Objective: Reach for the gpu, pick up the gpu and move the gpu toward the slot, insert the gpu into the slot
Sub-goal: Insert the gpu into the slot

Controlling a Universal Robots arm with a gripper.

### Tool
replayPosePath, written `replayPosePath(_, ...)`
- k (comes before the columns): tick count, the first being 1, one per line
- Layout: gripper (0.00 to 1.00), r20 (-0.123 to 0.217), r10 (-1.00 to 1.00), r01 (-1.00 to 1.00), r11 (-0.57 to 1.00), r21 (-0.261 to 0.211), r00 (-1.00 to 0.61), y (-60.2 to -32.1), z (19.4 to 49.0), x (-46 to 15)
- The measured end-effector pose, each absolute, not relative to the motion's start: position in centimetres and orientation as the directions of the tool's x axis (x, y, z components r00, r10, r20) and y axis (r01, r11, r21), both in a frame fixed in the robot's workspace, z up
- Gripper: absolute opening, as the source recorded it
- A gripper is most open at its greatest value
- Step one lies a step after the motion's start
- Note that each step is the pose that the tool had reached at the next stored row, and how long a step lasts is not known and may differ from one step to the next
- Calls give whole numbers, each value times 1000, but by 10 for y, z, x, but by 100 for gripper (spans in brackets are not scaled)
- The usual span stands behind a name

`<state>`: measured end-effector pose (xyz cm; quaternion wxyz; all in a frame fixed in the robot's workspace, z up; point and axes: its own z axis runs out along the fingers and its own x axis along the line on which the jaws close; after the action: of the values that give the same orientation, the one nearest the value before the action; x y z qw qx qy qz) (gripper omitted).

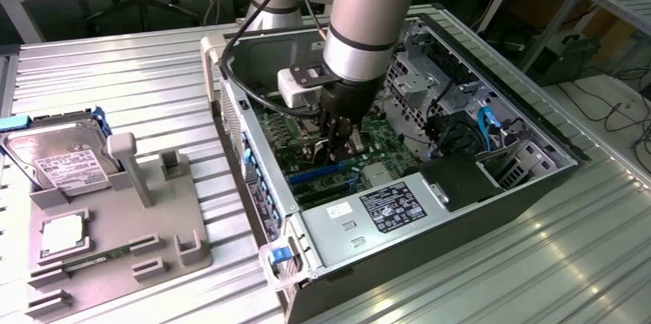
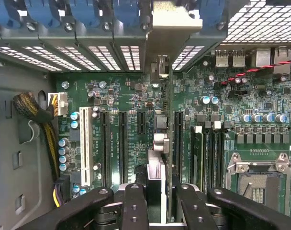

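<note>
jaws clamped on gpu

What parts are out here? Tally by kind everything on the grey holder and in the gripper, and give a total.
hard drive: 1
processor chip: 1
memory stick: 1
gpu, held edge-on by the gripper above the motherboard slots: 1
Total: 4
</note>
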<state>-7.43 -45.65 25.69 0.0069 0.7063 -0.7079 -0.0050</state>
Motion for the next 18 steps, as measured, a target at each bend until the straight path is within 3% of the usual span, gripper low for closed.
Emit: replayPosePath(18, 28, -1, -1000, -1000, 2, 17, -2, -456, 249, -78)
